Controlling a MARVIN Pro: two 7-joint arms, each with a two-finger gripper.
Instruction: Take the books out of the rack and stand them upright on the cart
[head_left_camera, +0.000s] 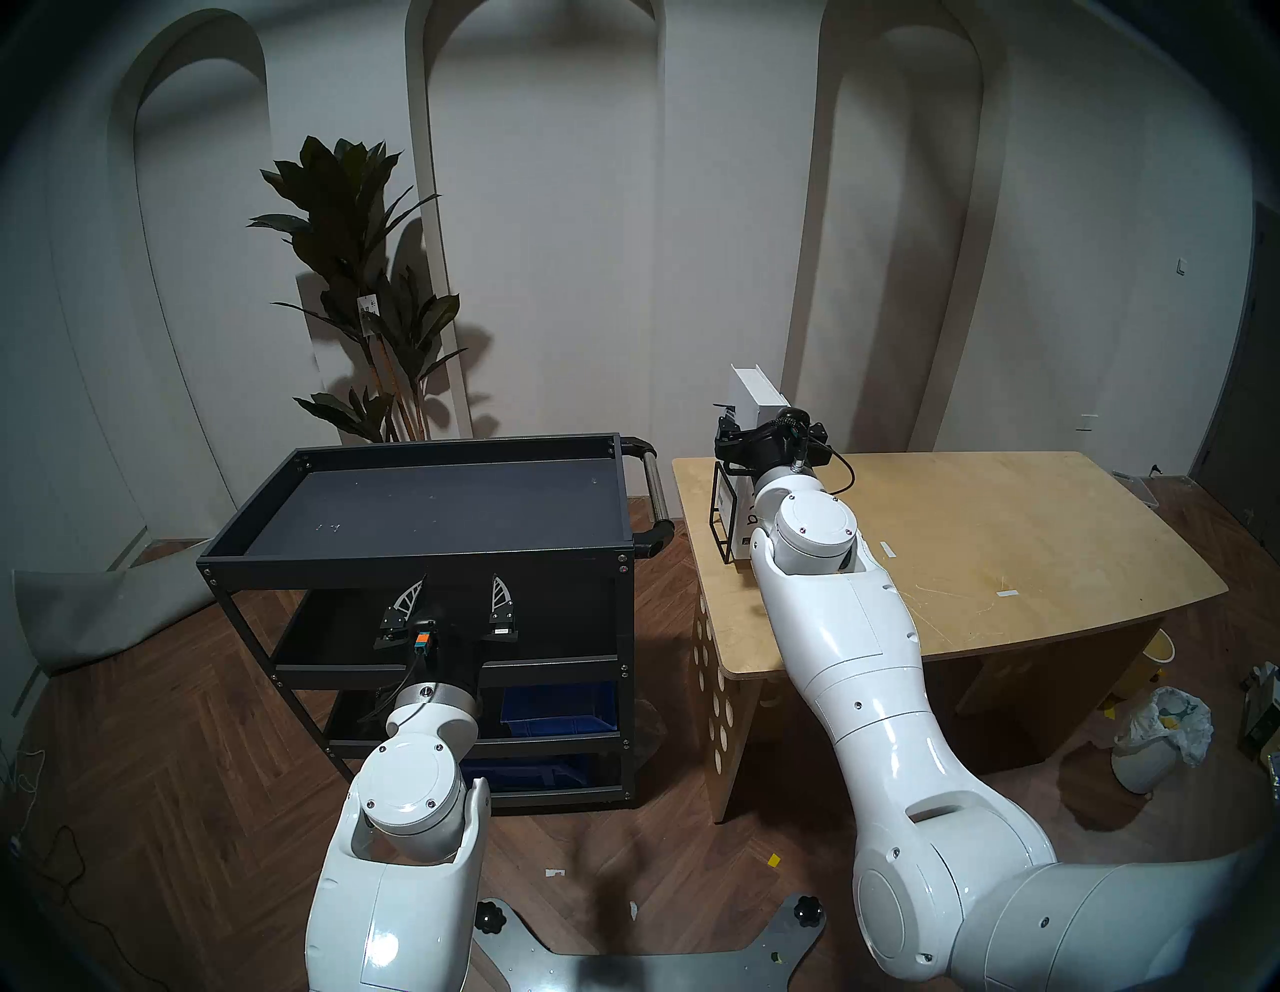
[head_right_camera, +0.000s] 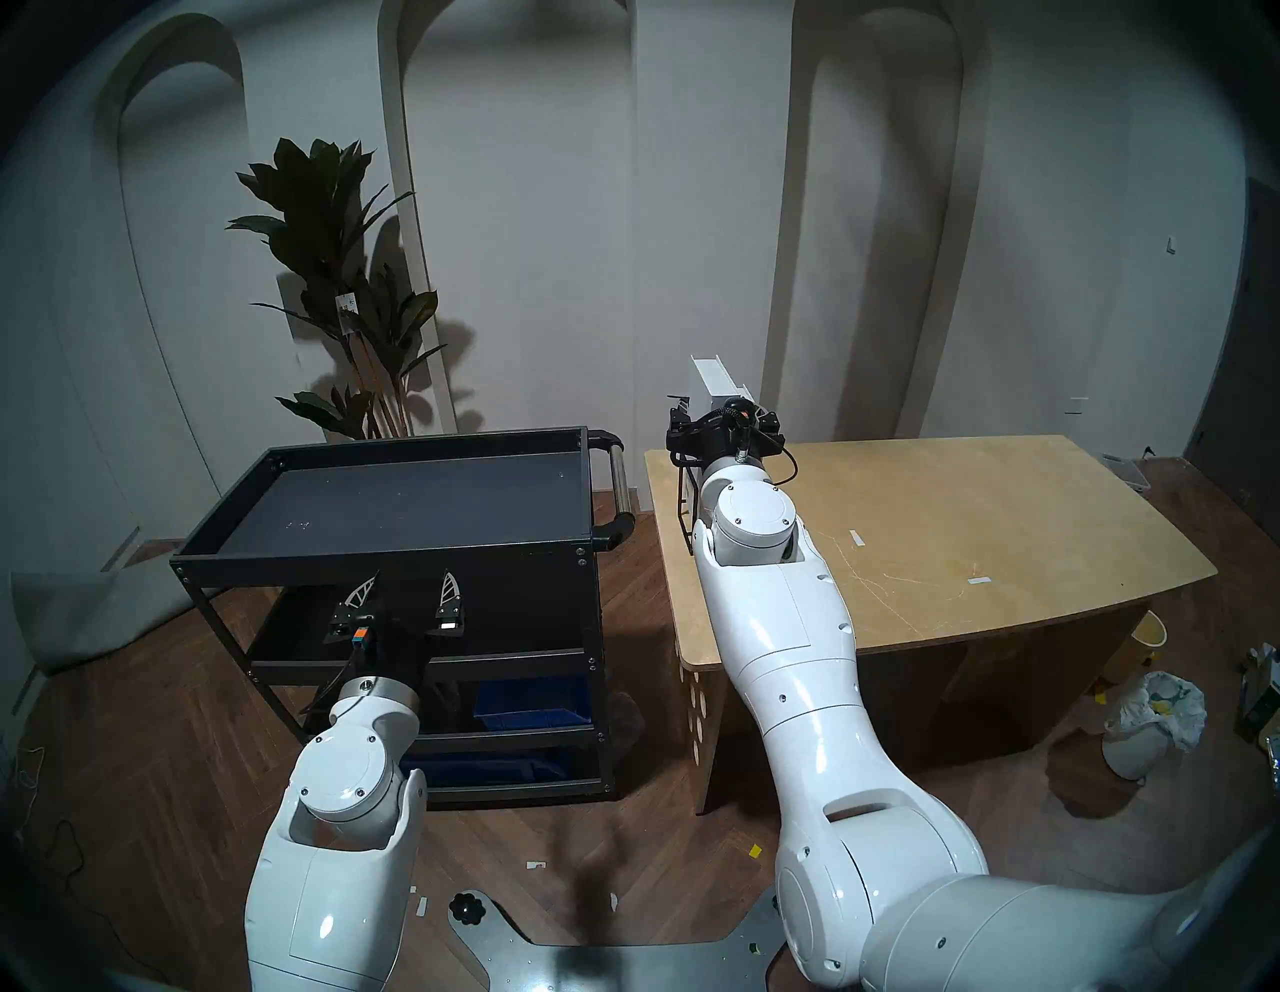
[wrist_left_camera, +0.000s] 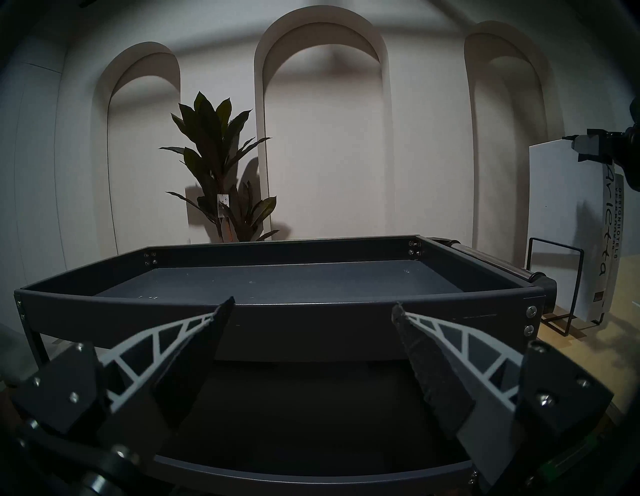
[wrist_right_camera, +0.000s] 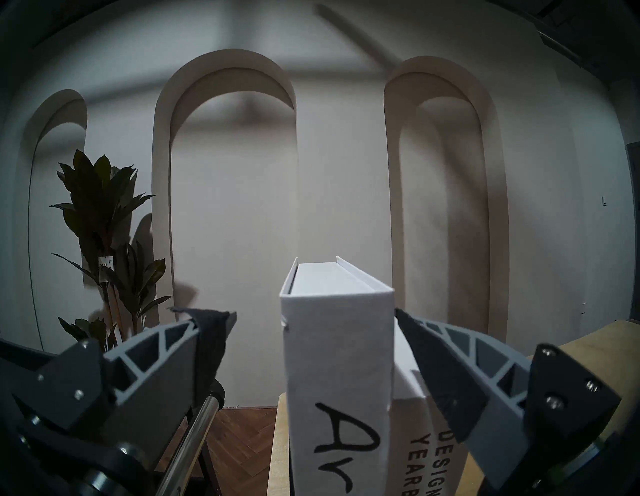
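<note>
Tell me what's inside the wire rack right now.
The rack holds two upright white books: the taller Arletta book and the shorter yearbook beside it. Their lower ends and the rack floor are mostly hidden.

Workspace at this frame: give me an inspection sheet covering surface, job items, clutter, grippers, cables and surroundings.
Surface: light wooden table, bare except bits of white tape; cart stands beside it, top tray holds no books.
Job items: taller "Arletta" book and shorter Designhotels book stand upright side by side in the black wire rack on the table's corner.
Clutter: blue bins on the cart's lower shelves.
Grippers: right gripper open, straddling the Arletta spine near its top, not closed on it; left gripper open, holding nothing, before the cart's front edge.
Cables: black lead looping at the right wrist.
Surroundings: potted plant, arched wall niches, bagged bin on the floor.
</note>
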